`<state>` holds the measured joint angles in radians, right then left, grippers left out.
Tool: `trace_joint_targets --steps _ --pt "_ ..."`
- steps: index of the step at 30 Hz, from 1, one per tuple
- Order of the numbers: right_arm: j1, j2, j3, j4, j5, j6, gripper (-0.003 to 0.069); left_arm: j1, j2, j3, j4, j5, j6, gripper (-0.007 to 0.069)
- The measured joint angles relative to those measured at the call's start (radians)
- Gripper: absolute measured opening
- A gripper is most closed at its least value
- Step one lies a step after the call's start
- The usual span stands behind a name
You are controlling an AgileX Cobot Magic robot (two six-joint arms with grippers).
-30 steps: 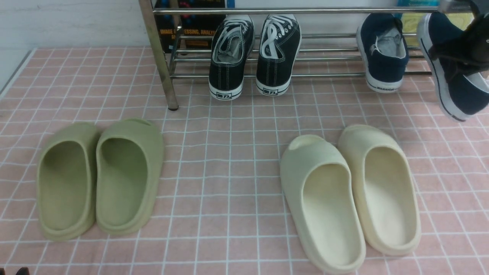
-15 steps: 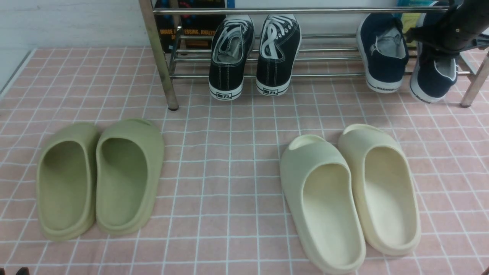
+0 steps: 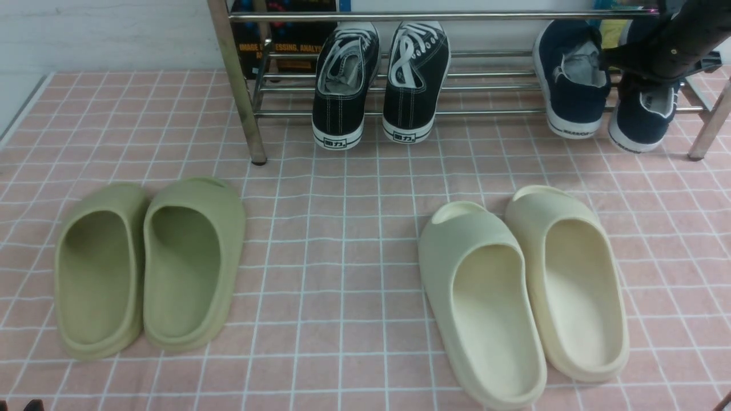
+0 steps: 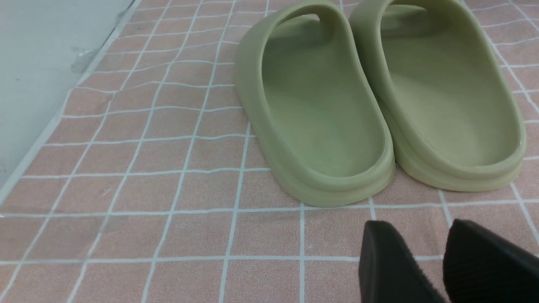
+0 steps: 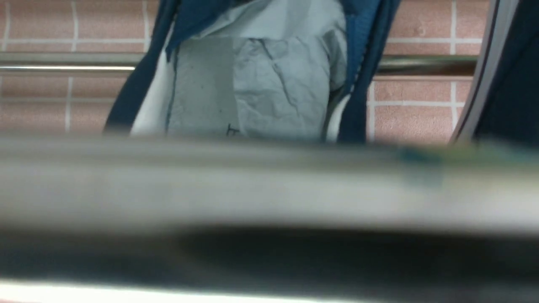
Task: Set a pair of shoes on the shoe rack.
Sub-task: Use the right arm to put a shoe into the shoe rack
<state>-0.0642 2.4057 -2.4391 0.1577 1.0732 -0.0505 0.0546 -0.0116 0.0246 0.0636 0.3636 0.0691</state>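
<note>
The shoe rack (image 3: 457,16) stands at the back, a frame of shiny steel bars. One shoe of the navy pair (image 3: 571,108) rests on its low bars, heel toward me. The other navy shoe (image 3: 639,128) sits just right of it, heel down on the front bar. My right gripper (image 3: 637,85) reaches under the top bar and is shut on this shoe's collar. In the right wrist view a blurred rack bar (image 5: 269,181) hides the fingers, and a navy shoe's grey lining (image 5: 261,84) shows beyond. My left gripper (image 4: 417,229) hovers open and empty over the cloth.
Two black lace-up sneakers (image 3: 371,85) occupy the rack's left part. Green slides (image 3: 148,262) lie front left, close to my left gripper, and cream slides (image 3: 522,291) lie front right. The rack's right leg (image 3: 708,125) stands beside the held shoe. Pink tiled cloth (image 3: 342,228) covers the floor.
My right gripper carried the navy shoe from hanging tilted at the far right, in and down onto the rack beside its mate. The left arm has not moved.
</note>
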Motion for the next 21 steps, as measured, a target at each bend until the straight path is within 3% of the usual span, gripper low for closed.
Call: trace_joint_targets --steps 4,8,11,16,21 --pt "0.000 0.000 0.000 0.000 -0.009 -0.001 0.0035 0.000 0.000 0.000 0.000 0.000 0.000 0.0239" --pt "0.001 -0.002 -0.001 0.001 -0.017 -0.008 0.0099 0.000 0.000 0.000 0.000 0.000 0.000 0.0239" --pt "0.002 -0.012 -0.004 0.001 -0.012 -0.012 0.0173 0.000 0.000 0.000 0.000 0.000 0.000 0.0239" --pt "0.002 -0.082 -0.063 -0.003 0.124 -0.031 0.0393 0.000 0.000 0.000 0.000 0.000 0.000 0.0239" --pt "0.002 -0.136 -0.070 -0.019 0.173 -0.085 0.0449 0.000 0.000 0.000 0.000 0.000 0.000 0.0239"
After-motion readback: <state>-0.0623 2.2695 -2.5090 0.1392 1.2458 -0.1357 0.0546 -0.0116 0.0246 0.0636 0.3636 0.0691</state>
